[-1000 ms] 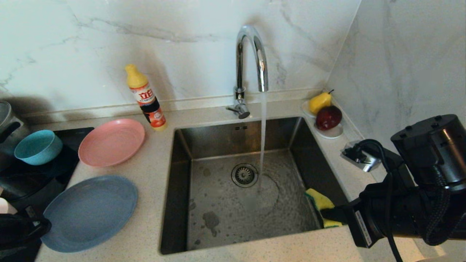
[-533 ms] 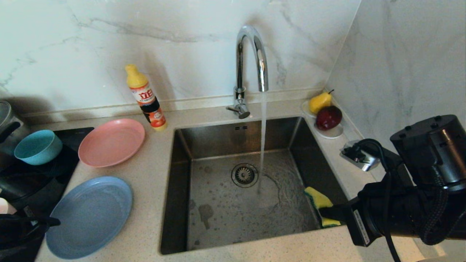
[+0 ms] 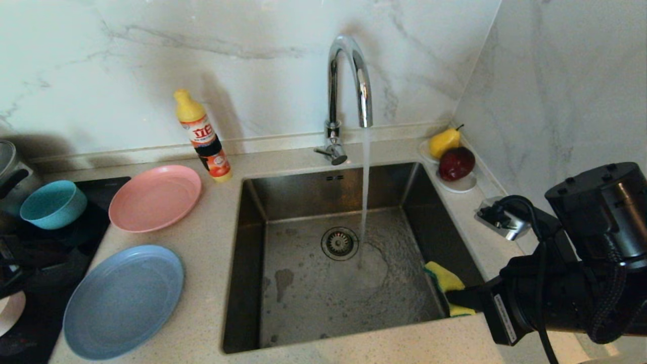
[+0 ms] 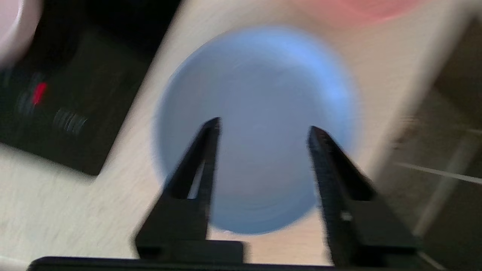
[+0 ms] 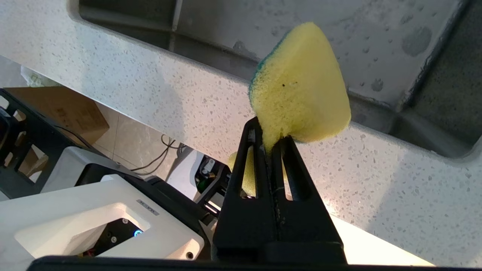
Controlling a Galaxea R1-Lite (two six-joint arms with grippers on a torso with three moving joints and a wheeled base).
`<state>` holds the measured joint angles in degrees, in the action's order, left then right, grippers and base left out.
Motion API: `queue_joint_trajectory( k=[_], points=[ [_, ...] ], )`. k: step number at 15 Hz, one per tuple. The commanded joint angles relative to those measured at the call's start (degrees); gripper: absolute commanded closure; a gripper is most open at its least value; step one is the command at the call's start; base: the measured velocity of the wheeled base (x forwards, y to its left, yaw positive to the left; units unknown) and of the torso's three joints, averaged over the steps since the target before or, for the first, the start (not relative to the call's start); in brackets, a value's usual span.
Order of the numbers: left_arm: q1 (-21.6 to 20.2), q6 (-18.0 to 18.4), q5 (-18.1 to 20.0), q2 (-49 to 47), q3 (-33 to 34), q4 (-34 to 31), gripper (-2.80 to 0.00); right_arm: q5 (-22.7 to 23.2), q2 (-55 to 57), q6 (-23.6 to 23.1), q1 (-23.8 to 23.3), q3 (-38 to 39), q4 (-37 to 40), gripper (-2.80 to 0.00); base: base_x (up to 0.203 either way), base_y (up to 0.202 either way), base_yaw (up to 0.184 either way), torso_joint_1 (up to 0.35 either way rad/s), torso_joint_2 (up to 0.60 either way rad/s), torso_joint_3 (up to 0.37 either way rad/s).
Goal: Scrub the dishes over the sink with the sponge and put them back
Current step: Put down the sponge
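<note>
The right gripper (image 5: 272, 140) pinches the yellow sponge (image 5: 299, 88) tight between its jaws, holding it at the front right corner of the sink (image 3: 252, 242), while the tap (image 3: 349, 81) runs. The left gripper (image 4: 263, 126) hangs above the blue plate (image 3: 123, 301) on the counter (image 3: 212, 237), jaws spread apart and empty. The pink plate (image 3: 155, 197) lies further back, the teal bowl (image 3: 52, 203) to its left.

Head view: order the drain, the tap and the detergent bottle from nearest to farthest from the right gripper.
From the right gripper, shut on the sponge at the sink's front right corner:
1. Drain, in the middle of the basin floor.
2. Tap, behind the basin.
3. Detergent bottle, on the counter, back left.
</note>
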<state>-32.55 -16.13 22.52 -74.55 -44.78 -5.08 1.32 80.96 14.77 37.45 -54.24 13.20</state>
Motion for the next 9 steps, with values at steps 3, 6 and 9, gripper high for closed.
queue_joint_trajectory(
  k=[3,6,9],
  points=[
    [5.0,18.1,1.3,0.2,-6.3,9.5,0.0,0.0,-0.7,0.1,-0.8,0.2,0.1,0.0,0.0,0.0,0.0,0.0,0.0,0.0],
    [17.3,21.3,-5.5,-2.8,-6.6,19.8,0.0,0.1,-0.3,0.1,-1.1,0.4,0.1,0.0,0.0,0.0,0.0,0.0,0.0,0.0],
    [31.8,21.6,-20.5,-4.3,-5.3,32.6,0.0,0.0,-0.1,-0.1,-1.2,0.4,0.1,0.0,0.0,0.0,0.0,0.0,0.0,0.0]
  ],
)
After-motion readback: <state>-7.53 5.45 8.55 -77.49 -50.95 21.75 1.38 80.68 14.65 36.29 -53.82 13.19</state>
